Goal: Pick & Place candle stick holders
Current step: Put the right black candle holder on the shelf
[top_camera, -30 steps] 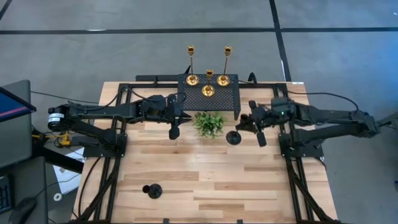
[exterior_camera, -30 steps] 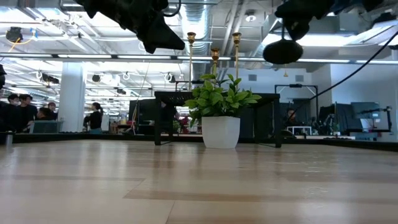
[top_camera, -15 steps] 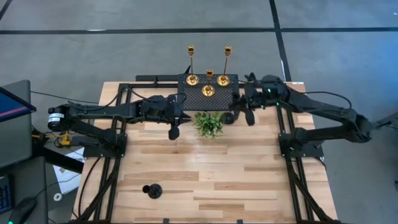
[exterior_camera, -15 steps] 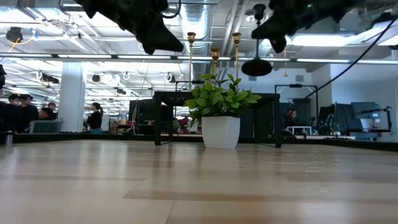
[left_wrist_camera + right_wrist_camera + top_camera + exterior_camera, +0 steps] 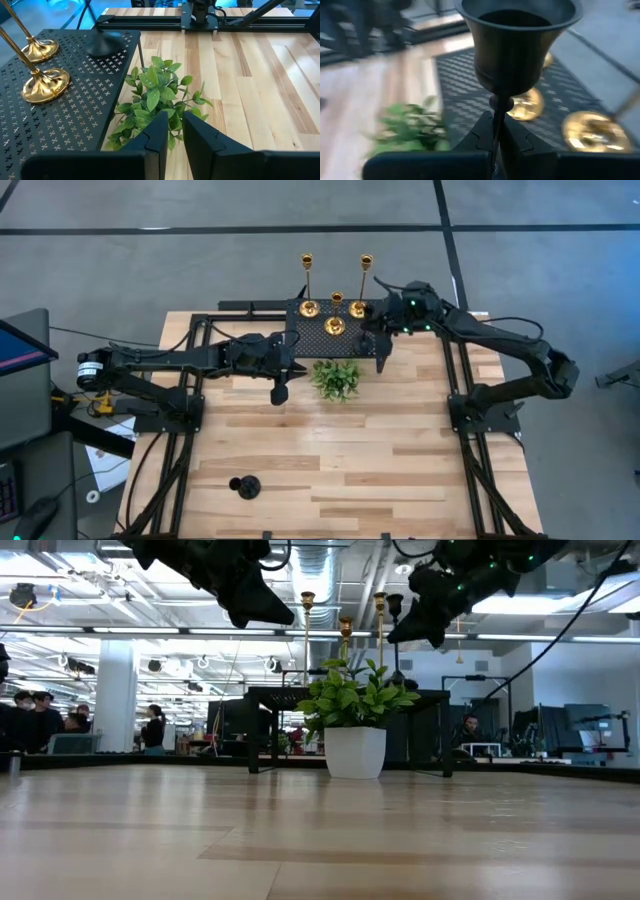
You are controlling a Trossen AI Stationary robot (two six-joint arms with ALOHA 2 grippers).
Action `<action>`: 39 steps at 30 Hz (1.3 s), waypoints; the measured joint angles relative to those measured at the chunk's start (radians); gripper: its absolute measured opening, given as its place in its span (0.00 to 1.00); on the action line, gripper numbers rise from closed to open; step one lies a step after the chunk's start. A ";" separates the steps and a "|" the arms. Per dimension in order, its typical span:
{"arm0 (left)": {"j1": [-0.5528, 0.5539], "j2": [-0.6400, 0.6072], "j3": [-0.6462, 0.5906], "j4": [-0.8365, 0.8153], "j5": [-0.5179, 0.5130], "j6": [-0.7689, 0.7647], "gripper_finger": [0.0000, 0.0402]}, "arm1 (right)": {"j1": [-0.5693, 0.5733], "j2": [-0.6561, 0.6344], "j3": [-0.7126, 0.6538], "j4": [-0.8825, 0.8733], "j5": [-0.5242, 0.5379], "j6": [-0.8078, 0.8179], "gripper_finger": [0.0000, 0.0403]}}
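My right gripper (image 5: 382, 345) is shut on a short black candle stick holder (image 5: 517, 45) over the right end of the black mesh stand (image 5: 318, 340). The holder's round base (image 5: 102, 44) is at the stand's top near its corner; I cannot tell whether it touches. Two tall gold holders (image 5: 309, 308) (image 5: 358, 308) and a short gold one (image 5: 335, 326) stand on the stand on their bases. A second black holder (image 5: 245, 486) stands on the table at the near left. My left gripper (image 5: 280, 392) hangs empty to the left of the plant (image 5: 337, 378), its fingers nearly together. My right gripper pinches the black holder's thin stem (image 5: 498, 112), just under its cup, between its two fingers (image 5: 482, 135). The fingers come from the table's far right, slanting down, and lie across the stem. The holder stands upright in the hold (image 5: 394, 603); the gripper hides the lower stem.
A small green plant in a white pot (image 5: 352, 735) stands just in front of the mesh stand. People and desks show in the room beyond the far edge. The light wooden table top (image 5: 380, 470) lies bare toward the near right.
My right gripper has carried the black holder from the right of the plant toward the table's far edge and left, over the stand's right end, turning as it went. The holder has stayed upright and come down to the level of the stand's top.
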 joint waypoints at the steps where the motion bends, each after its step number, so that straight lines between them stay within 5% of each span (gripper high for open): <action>1: 0.000 0.000 0.000 0.000 0.000 0.000 0.14 | -0.008 0.001 0.000 0.005 0.009 -0.008 0.00; 34: 0.000 0.000 0.000 0.001 0.000 0.000 0.14 | -0.045 0.056 0.001 0.046 0.027 -0.033 0.00; 39: 0.000 0.000 0.000 0.001 0.000 0.000 0.14 | -0.045 0.055 0.000 0.029 0.027 -0.033 0.09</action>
